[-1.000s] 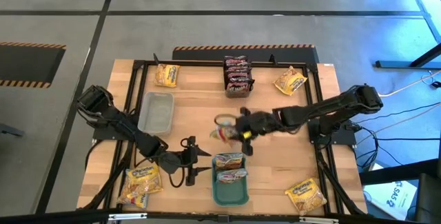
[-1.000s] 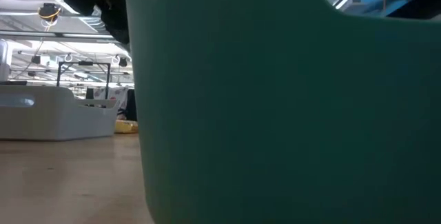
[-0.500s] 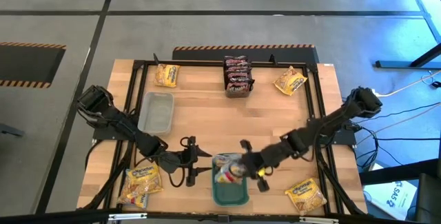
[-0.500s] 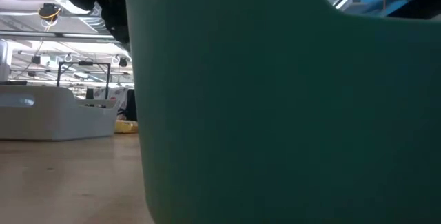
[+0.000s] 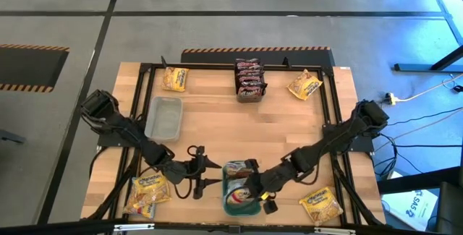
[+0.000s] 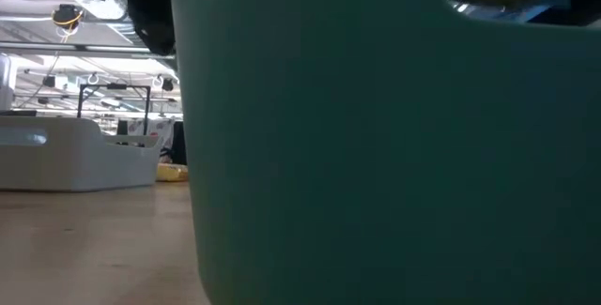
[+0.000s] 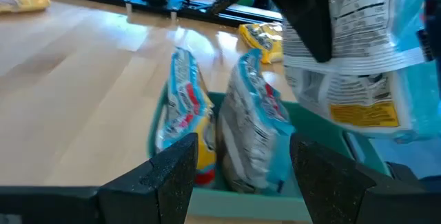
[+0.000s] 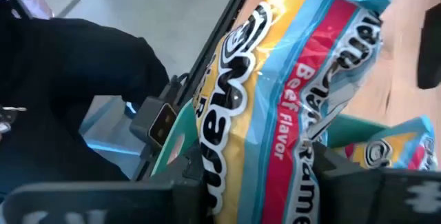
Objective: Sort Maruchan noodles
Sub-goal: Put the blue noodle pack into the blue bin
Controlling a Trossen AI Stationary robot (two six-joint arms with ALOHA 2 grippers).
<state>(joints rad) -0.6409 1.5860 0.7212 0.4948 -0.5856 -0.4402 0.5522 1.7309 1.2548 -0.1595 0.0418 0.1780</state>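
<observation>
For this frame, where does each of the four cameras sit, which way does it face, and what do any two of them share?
High view: overhead, straight down on the table; both arms show.
Low view: at tabletop height, blocked by the teal tray; no gripper identifiable.
Left wrist view: past the left gripper at packets standing in the tray.
Right wrist view: close on the blue-yellow packet held in the right gripper.
Shared: all four show the tray.

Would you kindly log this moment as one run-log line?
right gripper: shut on beef-flavor packet, over teal tray | left gripper: open, beside tray | tray: two packets upright
</observation>
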